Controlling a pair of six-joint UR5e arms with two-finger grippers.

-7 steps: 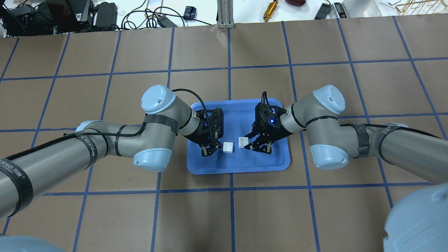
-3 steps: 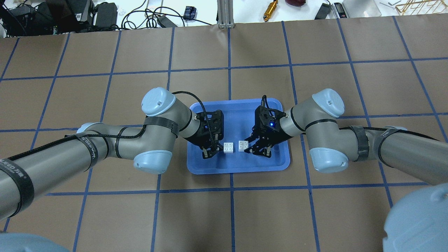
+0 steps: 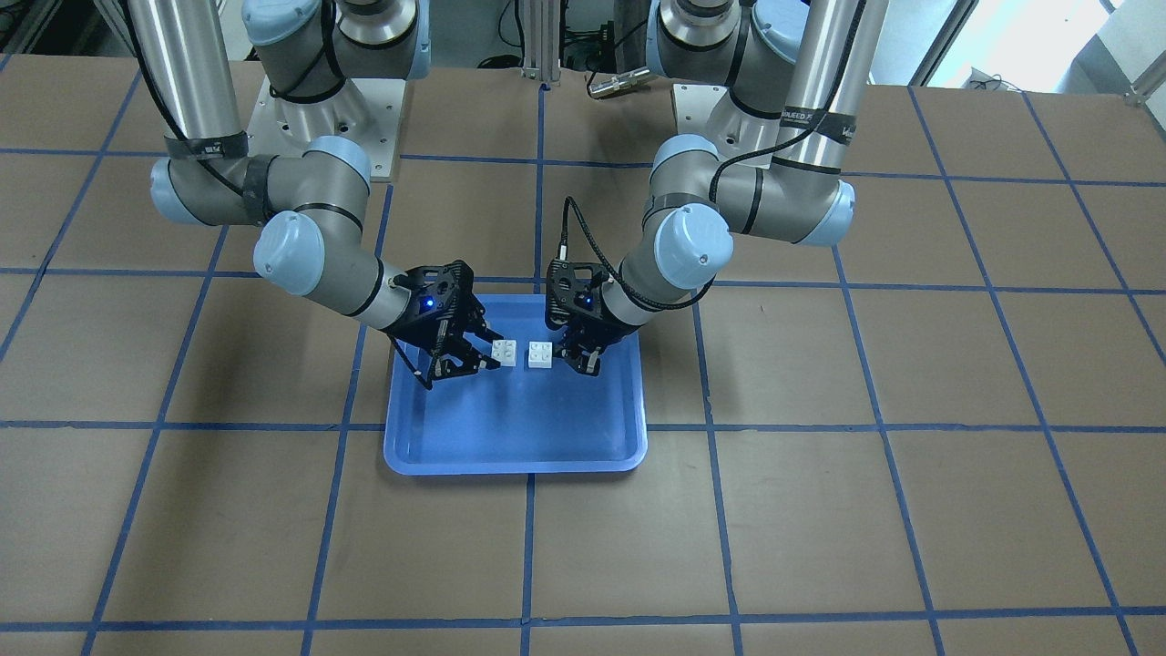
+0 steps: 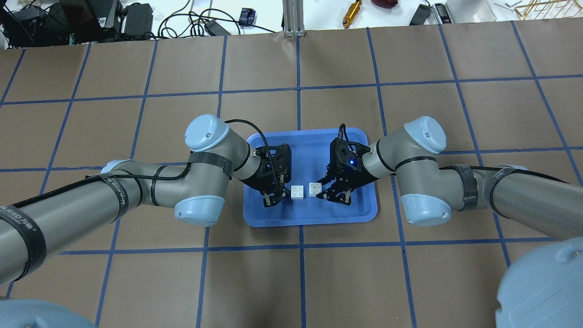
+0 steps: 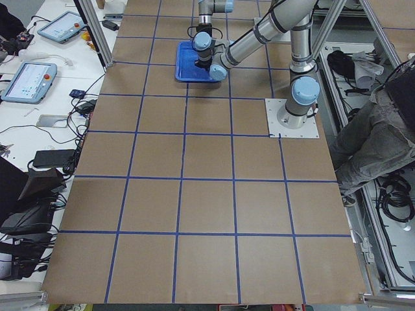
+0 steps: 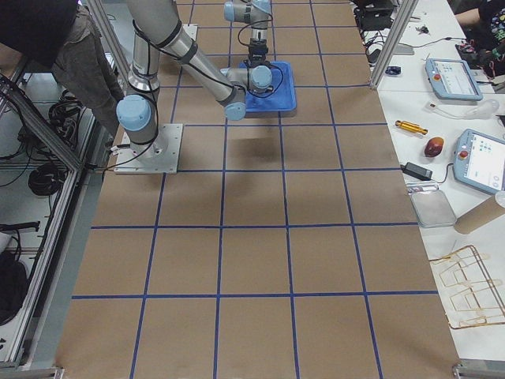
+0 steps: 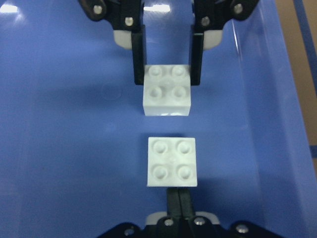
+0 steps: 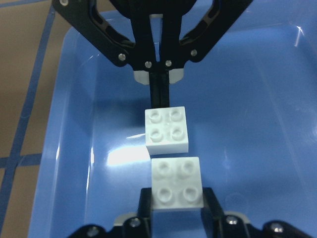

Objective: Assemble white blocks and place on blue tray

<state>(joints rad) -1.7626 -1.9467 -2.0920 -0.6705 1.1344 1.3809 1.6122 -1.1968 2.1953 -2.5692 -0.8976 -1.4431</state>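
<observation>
Although both white blocks (image 7: 172, 161) lie studs-up inside the blue tray (image 4: 309, 221), they sit side by side with a gap between them, not joined. The right gripper (image 7: 167, 69) clamps one block between its fingers. The left gripper (image 7: 177, 196) has its fingers pressed together, touching the other block's edge. Judged: stacking is yet to be done. The tray rests on a brown table (image 4: 255, 282) gridded in blue tape, and cables (image 4: 182, 20) clutter the bench beyond.
</observation>
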